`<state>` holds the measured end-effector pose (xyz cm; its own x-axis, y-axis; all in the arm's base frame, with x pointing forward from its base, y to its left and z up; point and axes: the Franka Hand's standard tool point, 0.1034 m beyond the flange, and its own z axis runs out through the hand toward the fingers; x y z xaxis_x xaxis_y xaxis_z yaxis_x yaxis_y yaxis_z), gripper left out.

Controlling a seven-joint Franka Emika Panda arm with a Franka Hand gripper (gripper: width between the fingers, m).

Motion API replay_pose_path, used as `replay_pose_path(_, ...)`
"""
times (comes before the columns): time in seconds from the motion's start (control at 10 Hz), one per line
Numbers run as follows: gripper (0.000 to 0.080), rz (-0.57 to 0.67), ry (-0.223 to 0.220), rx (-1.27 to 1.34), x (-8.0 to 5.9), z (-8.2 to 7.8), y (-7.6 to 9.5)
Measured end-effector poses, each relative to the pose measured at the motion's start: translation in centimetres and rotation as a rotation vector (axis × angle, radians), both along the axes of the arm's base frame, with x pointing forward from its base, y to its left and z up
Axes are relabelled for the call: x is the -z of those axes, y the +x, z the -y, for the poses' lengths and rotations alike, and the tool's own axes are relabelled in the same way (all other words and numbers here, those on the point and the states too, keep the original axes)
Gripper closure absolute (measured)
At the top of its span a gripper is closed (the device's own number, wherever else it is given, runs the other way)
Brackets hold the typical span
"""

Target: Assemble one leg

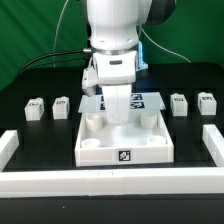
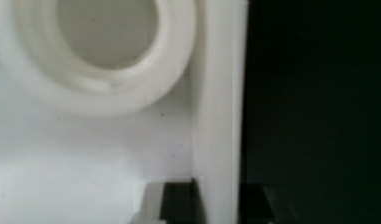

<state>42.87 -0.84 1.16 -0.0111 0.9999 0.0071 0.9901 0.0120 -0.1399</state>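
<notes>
Four small white legs with tags lie on the black table: two at the exterior view's left (image 1: 35,107) (image 1: 62,105) and two at its right (image 1: 179,103) (image 1: 206,102). The large white square panel (image 1: 100,152) with round corner sockets lies in the middle. My gripper (image 1: 120,112) is down at the panel's far edge, away from every leg. In the wrist view my gripper (image 2: 219,202) has one dark fingertip (image 2: 180,206) on each side of the panel's wall (image 2: 219,110), pressed against it. A round socket (image 2: 107,45) shows beside it. No leg shows in the wrist view.
The marker board (image 1: 148,99) lies just behind the panel, partly hidden by my arm. A white U-shaped fence runs along the table's left (image 1: 8,146), right (image 1: 213,146) and front (image 1: 110,186). A green curtain hangs behind.
</notes>
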Motion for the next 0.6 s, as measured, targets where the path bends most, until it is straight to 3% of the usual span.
replay_pose_path(0.6, 0.0722, 0.022, 0.021, 0.013, 0.3, -6.0, 2.5)
